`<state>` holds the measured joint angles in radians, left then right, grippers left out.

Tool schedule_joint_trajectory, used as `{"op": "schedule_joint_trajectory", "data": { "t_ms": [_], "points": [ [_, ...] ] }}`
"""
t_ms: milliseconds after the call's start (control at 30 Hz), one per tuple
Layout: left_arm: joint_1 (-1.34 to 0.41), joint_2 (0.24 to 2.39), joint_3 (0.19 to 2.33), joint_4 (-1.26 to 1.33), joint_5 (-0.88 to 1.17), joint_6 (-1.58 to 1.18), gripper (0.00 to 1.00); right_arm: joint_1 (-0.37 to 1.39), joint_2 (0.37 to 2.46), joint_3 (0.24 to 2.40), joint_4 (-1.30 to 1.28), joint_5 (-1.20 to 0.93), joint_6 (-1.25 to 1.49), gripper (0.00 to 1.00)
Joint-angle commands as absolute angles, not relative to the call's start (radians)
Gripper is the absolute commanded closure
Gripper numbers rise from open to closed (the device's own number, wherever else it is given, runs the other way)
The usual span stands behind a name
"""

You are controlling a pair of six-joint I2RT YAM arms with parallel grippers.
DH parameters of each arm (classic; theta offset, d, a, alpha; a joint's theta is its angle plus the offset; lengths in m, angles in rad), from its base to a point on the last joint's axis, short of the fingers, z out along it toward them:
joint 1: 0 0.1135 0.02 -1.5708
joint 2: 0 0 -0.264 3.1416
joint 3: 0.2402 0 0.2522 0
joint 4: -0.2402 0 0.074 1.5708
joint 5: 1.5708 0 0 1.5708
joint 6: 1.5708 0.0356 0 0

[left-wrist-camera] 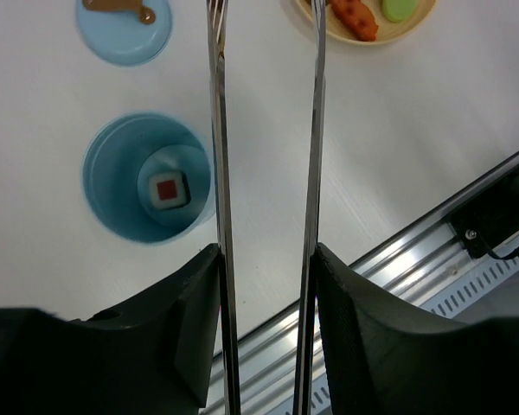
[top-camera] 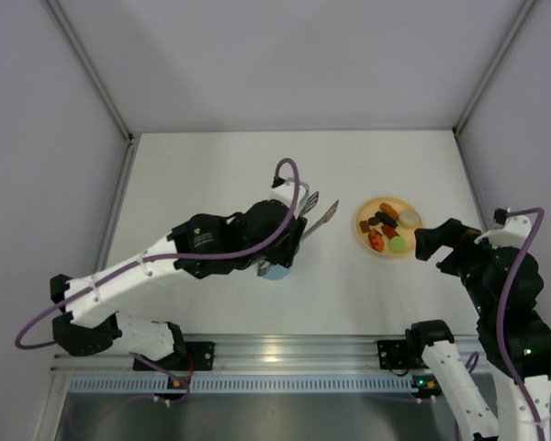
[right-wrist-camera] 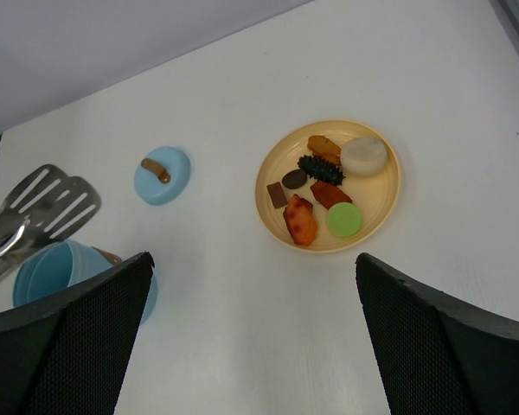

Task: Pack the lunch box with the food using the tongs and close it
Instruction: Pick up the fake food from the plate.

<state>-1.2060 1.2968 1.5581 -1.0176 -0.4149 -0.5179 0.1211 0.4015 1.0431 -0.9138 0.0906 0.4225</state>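
My left gripper (left-wrist-camera: 266, 259) is part open, holding the tongs (left-wrist-camera: 218, 130), one finger pressed against each slim arm. The tong tips (right-wrist-camera: 48, 203) stand apart, reaching toward the plate. The light blue lunch box (left-wrist-camera: 121, 173) stands just left of the tongs, with one white piece with a red centre (left-wrist-camera: 166, 189) lying inside it. Its blue lid (right-wrist-camera: 163, 175) with a brown handle lies flat on the table beyond. More food (right-wrist-camera: 300, 219), including a round green piece (right-wrist-camera: 342, 220), sits on the yellow plate (right-wrist-camera: 389, 203). My right gripper (right-wrist-camera: 255, 285) hangs open near the plate, holding nothing.
From above, the left arm (top-camera: 147, 266) stretches across the table over the lunch box (top-camera: 277, 270). The plate (top-camera: 360, 225) lies to the right, close to the right gripper (top-camera: 432, 243). A metal rail (top-camera: 294, 354) runs along the near edge.
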Motion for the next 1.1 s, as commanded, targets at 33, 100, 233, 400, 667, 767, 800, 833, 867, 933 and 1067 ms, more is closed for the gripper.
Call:
{"op": "schedule_joint_trajectory", "data": {
  "t_ms": [33, 100, 233, 400, 667, 767, 800, 833, 867, 933, 1067],
  "points": [
    [-1.209, 1.446, 1.695, -0.848, -0.391, -0.43, 0.5, 0.109, 0.4, 1.1, -0.939, 0.117, 0.403, 0.0],
    [-1.207, 1.536, 1.732, -0.825, -0.379, -0.41, 0.5, 0.109, 0.391, 1.103, -0.951, 0.123, 0.4, 0.01],
    [-1.201, 1.721, 1.869, -0.802, -0.364, -0.381, 0.5, 0.109, 0.38, 1.111, -0.979, 0.165, 0.385, 0.0],
    [-1.14, 1.882, 2.002, -0.782, -0.273, -0.383, 0.52, 0.109, 0.367, 1.121, -1.012, 0.221, 0.368, 0.01],
    [-1.106, 2.081, 2.111, -0.686, -0.163, -0.313, 0.52, 0.109, 0.357, 1.114, -1.046, 0.267, 0.347, 0.0],
    [-1.104, 2.131, 2.125, -0.65, -0.15, -0.295, 0.52, 0.109, 0.353, 1.114, -1.049, 0.276, 0.342, 0.01],
    [-1.104, 2.144, 2.143, -0.644, -0.147, -0.291, 0.53, 0.109, 0.353, 1.112, -1.051, 0.276, 0.341, 0.01],
    [-1.104, 2.164, 2.149, -0.638, -0.134, -0.287, 0.52, 0.109, 0.354, 1.111, -1.051, 0.275, 0.341, 0.01],
    [-1.104, 2.172, 2.151, -0.629, -0.123, -0.285, 0.53, 0.109, 0.354, 1.108, -1.054, 0.275, 0.339, 0.01],
    [-1.104, 2.186, 2.149, -0.6, -0.106, -0.287, 0.52, 0.109, 0.353, 1.104, -1.052, 0.275, 0.337, 0.01],
    [-1.104, 2.203, 2.151, -0.571, -0.083, -0.29, 0.52, 0.109, 0.35, 1.095, -1.051, 0.275, 0.336, 0.0]
  ]
}}
